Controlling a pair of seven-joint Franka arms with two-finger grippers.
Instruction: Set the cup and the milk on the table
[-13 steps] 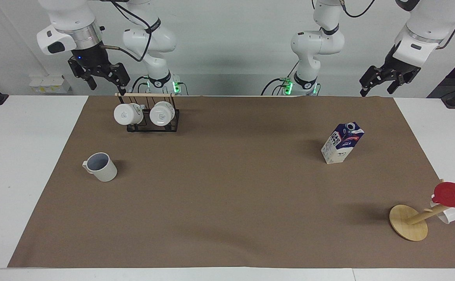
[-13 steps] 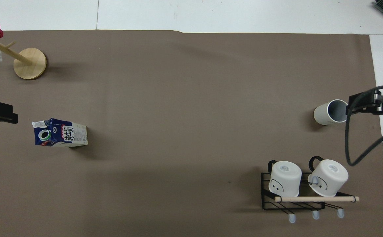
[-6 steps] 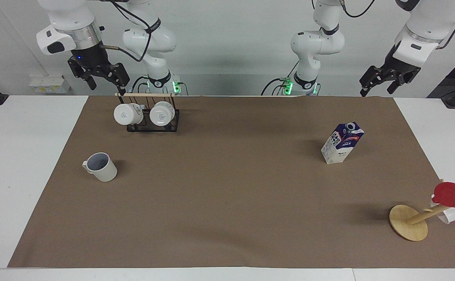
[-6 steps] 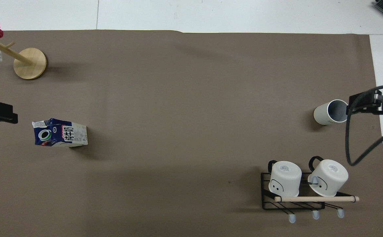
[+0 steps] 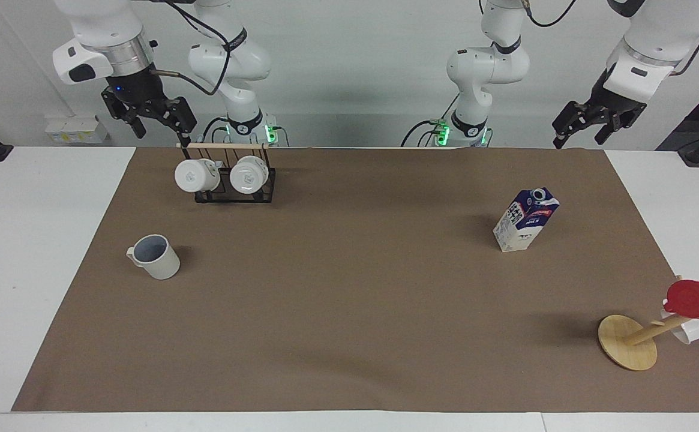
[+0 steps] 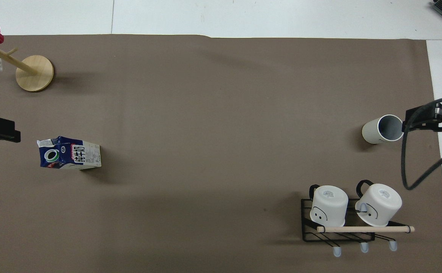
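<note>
The off-white cup (image 5: 156,258) stands upright on the brown sheet toward the right arm's end of the white table (image 5: 19,252); it also shows in the overhead view (image 6: 381,130). The blue and white milk carton (image 5: 525,221) stands upright on the sheet toward the left arm's end, and shows in the overhead view (image 6: 71,152). My right gripper (image 5: 165,133) hangs open and empty high in the air, apart from the cup; in the overhead view (image 6: 431,119) it appears beside it. My left gripper (image 5: 578,141) hangs open and empty, well above the carton's end of the table.
A black wire rack (image 5: 234,187) with two glossy white mugs and a wooden rod stands near the right arm's base. A wooden mug tree (image 5: 627,343) carrying a red cup (image 5: 698,298) and a white mug stands at the left arm's end, farther from the robots than the carton.
My right gripper has barely moved and is still at the same height. The left arm, the cup and the carton have not moved.
</note>
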